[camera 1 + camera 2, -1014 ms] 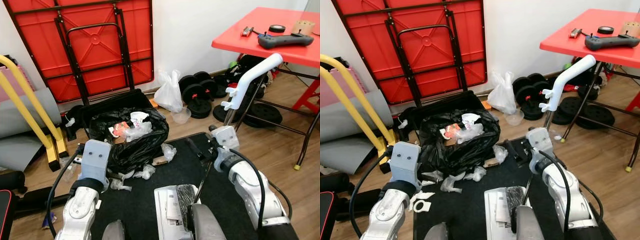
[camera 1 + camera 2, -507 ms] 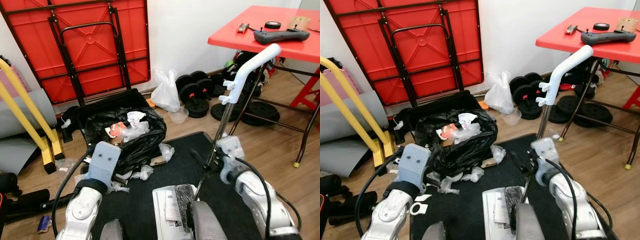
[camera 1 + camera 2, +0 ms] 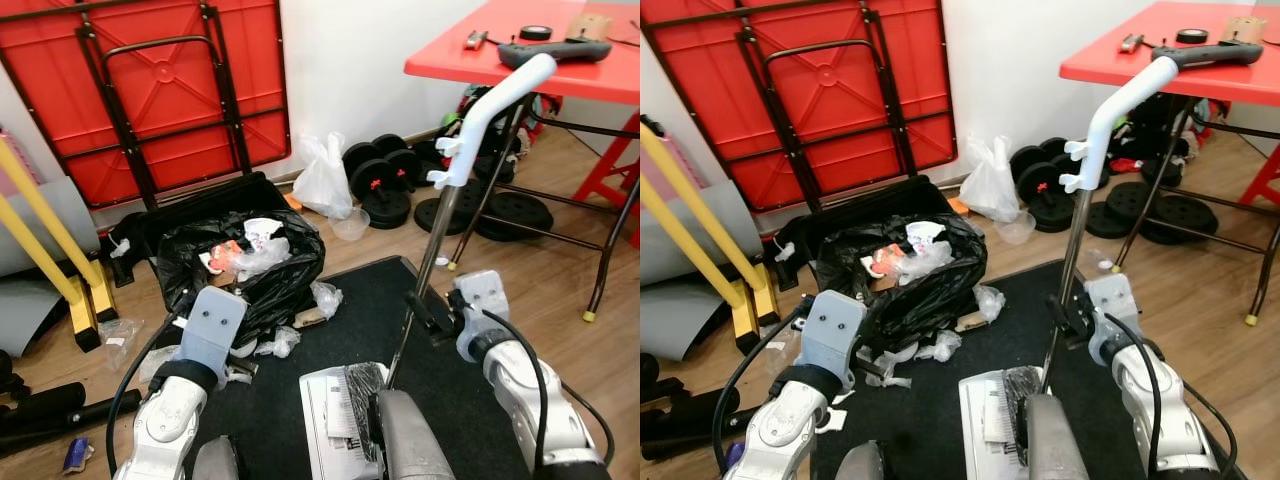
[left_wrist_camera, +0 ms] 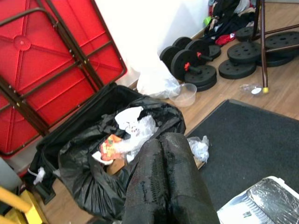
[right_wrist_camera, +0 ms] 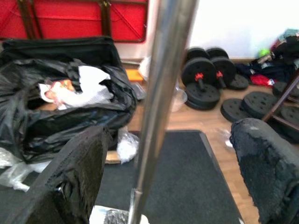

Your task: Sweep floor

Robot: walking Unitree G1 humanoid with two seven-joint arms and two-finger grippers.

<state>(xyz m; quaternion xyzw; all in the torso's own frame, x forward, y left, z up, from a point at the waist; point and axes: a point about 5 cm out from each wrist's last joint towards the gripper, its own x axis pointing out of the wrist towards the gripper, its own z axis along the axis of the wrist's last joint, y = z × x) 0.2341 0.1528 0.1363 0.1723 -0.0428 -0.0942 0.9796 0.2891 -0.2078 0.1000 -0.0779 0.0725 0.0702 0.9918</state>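
Shifted farther from right gripper (image 5: 159, 154): broom pole (image 5: 161, 93).
Standing between wide-spread fingers (image 5: 77, 172), untouched; left gripper (image 4: 163, 182) fingers pressed together.

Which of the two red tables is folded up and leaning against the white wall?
The red folding table behind the black rubbish bag: it stands on edge, black legs folded flat. The other red table stands on its legs, things on top.

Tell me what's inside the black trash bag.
The black trash bag sits open, with crumpled white plastic and a red-and-white wrapper on top, plus a bit of brown cardboard. Whatever lies deeper is covered by that litter and the bag's folds.
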